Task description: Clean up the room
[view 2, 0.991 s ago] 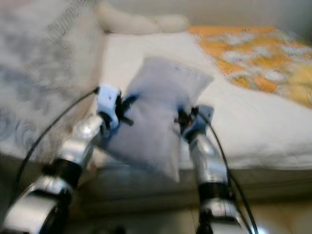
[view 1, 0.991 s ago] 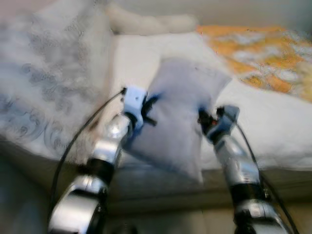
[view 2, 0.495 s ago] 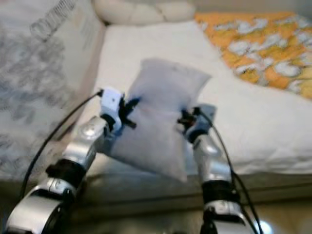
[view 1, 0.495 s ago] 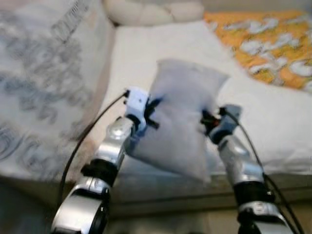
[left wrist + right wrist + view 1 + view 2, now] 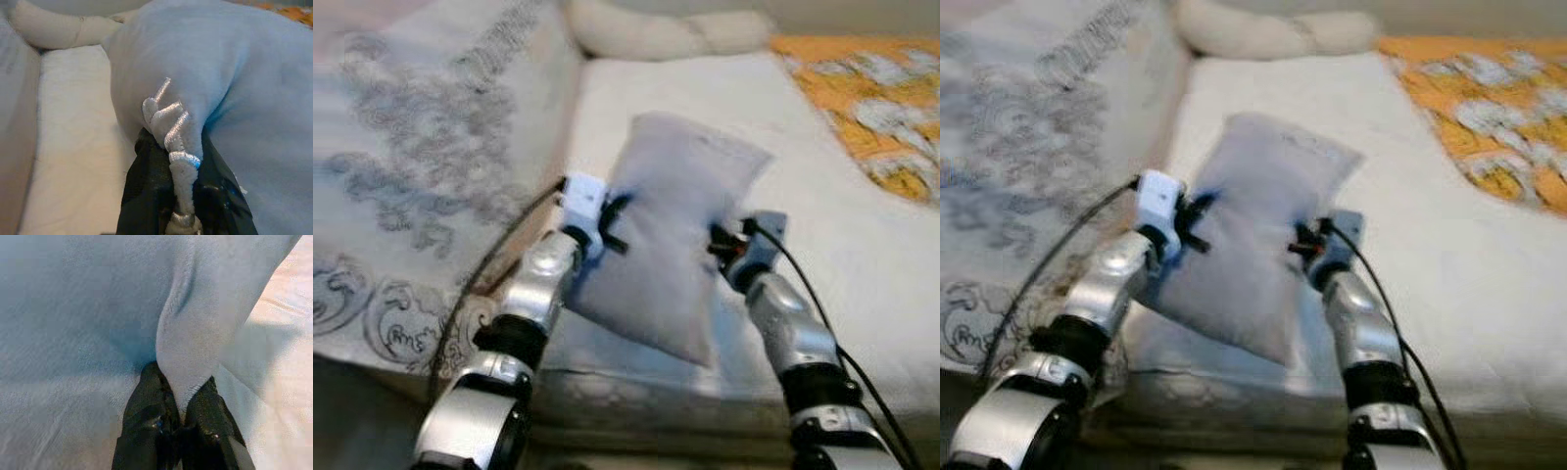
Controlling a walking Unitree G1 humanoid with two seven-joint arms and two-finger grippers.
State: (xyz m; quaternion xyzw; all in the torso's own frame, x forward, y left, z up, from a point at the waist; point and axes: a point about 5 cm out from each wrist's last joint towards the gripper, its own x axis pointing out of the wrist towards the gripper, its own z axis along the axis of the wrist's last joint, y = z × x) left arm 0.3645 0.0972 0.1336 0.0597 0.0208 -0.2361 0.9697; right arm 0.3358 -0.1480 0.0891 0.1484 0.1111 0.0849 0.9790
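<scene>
A pale blue-grey pillow (image 5: 671,230) hangs lifted between my two arms above the front edge of a white mattress (image 5: 842,235). My left gripper (image 5: 610,217) is shut on the pillow's left edge, and in the left wrist view its black fingers (image 5: 146,186) pinch a bunched fold of the fabric (image 5: 173,132). On the pillow's right edge my right gripper (image 5: 722,245) is shut too, its fingers (image 5: 149,416) clamping a fold (image 5: 188,352).
A large grey patterned cushion or duvet (image 5: 421,176) lies on the left of the bed. At the head lies a cream bolster (image 5: 666,34). An orange and white patterned blanket (image 5: 876,108) covers the far right. The bed's front edge (image 5: 636,392) runs below the pillow.
The camera has turned a little, so the bed and bolster sit further right in the picture. The pillow stays held in both grippers in about the same pose.
</scene>
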